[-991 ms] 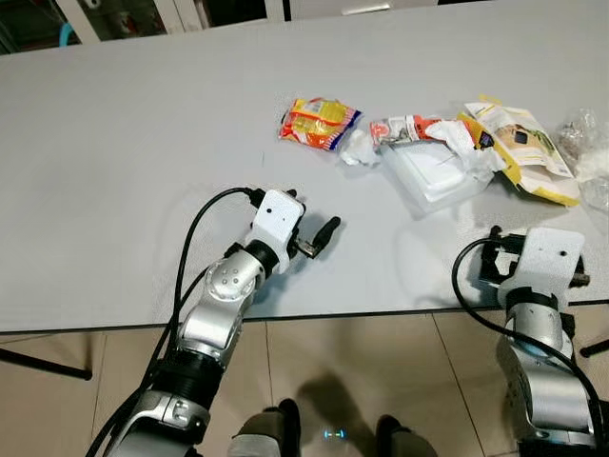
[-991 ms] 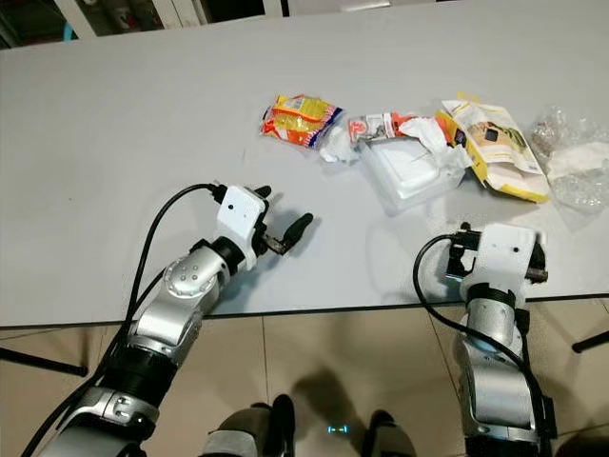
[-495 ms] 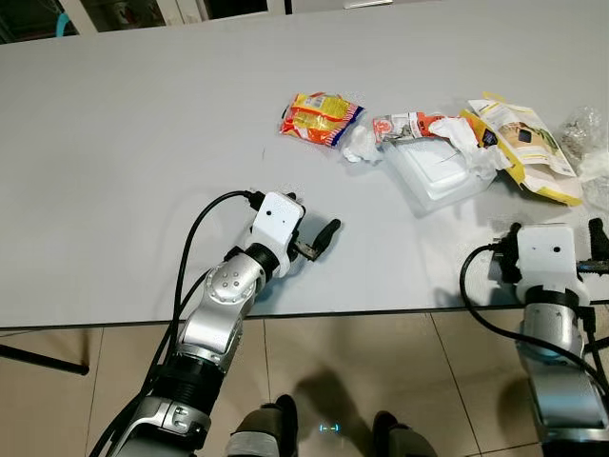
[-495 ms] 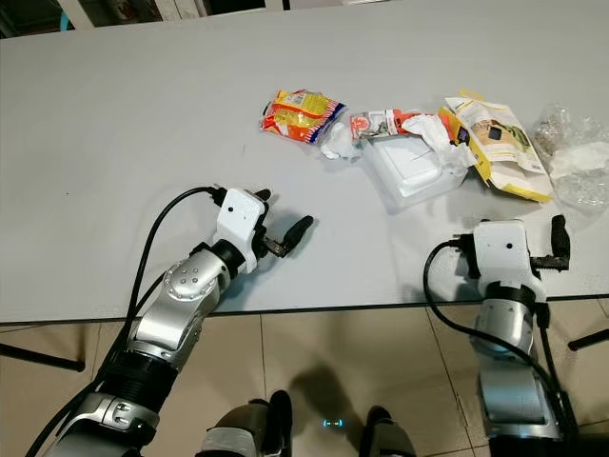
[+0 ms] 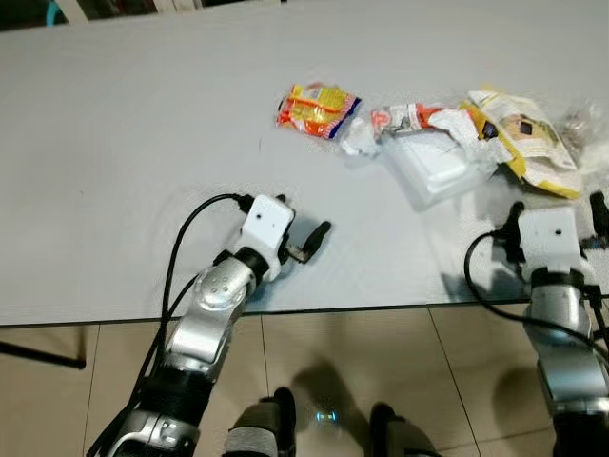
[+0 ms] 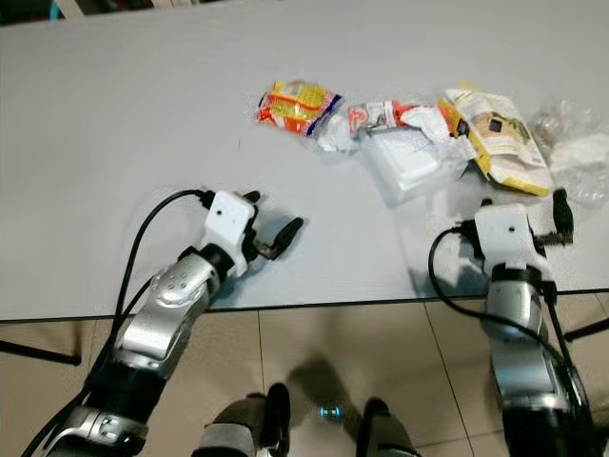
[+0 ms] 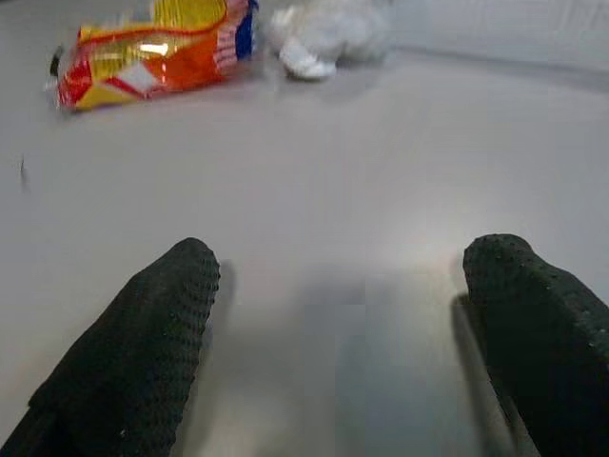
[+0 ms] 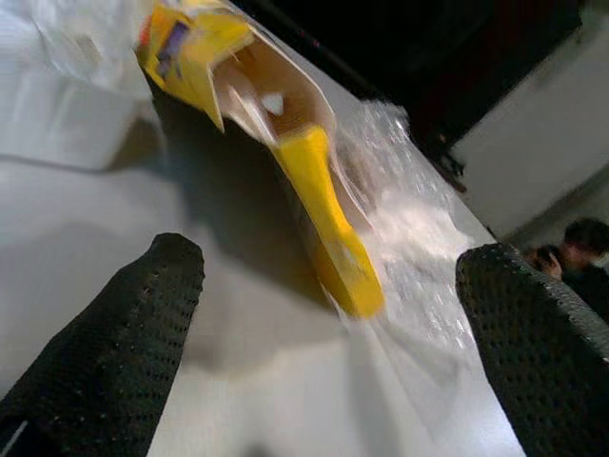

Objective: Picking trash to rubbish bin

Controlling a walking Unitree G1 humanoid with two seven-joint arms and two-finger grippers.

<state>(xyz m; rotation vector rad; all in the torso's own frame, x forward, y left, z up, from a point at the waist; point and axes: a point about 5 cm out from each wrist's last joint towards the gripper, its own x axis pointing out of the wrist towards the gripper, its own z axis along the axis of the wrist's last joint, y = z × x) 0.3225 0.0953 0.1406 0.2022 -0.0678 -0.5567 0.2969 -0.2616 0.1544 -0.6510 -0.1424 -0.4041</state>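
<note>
- The grey tabletop (image 5: 124, 143) carries a row of trash along its far side, with both arms reaching over its near edge.
- The left arm (image 5: 214, 305) lies bent over the near edge, forearm low over the tabletop and angled toward the trash. The left gripper (image 5: 303, 243) has its fingers (image 7: 143, 352) spread wide and holds nothing.
- The right arm (image 6: 519, 333) rises almost straight from below the edge, its white wrist block just over the tabletop. The right gripper (image 8: 333, 333) is wide apart too and empty, with one black finger (image 6: 561, 211) showing past the wrist block.
- A yellow pouch (image 6: 495, 138) lies just ahead of the right gripper, its open mouth turned toward it.
- A clear tray (image 6: 409, 167) sits ahead of the right gripper, toward the left arm, touching the pouch.
- A clear bag (image 6: 576, 143) is blurred and cut off by the frame edge, beside the pouch.
- An orange packet (image 5: 317, 107) lies well ahead of the left gripper.
- A crumpled tissue (image 7: 328, 33) sits beside the packet.
</note>
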